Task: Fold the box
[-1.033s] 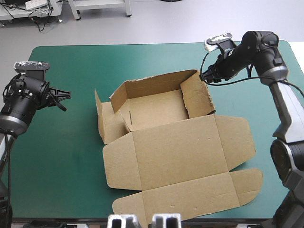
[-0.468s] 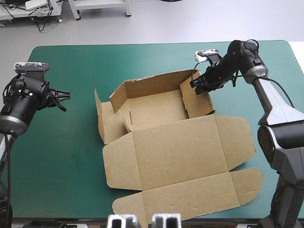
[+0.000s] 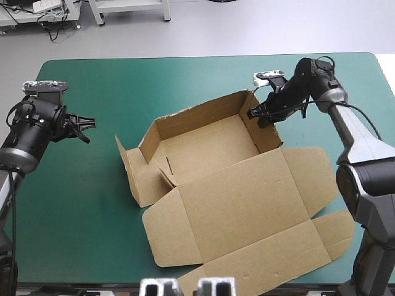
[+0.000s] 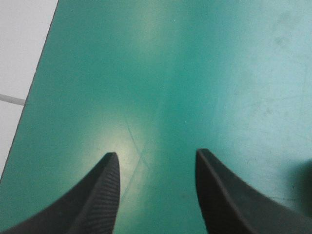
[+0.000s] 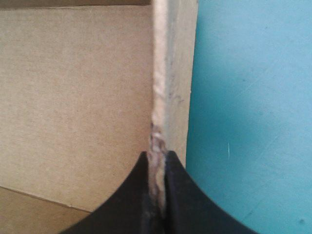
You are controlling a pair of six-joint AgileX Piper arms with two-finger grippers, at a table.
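The brown box [image 3: 216, 179] lies mid-table as an open tray with its walls raised and its wide lid [image 3: 247, 203] flat toward the near edge. My right gripper [image 3: 258, 114] is shut on the box's right wall at its far corner. In the right wrist view the wall's pale edge [image 5: 160, 92] runs straight out from between the right gripper [image 5: 157, 158] and its closed fingers. My left gripper [image 3: 86, 129] hovers over bare teal-green cover left of the box, apart from it. In the left wrist view the left gripper [image 4: 156, 161] stands open with nothing between its fingers.
A loose side flap [image 3: 133, 169] of the box sticks out toward the left arm. The teal-green cover [image 3: 74, 203] is bare at the left and along the far edge. The lid's near flaps [image 3: 333, 225] reach close to the table's front edge.
The right gripper moved in from the far right and closed on the box's right wall. The box also turned a little, its near end swinging toward the right. The left arm barely moved.
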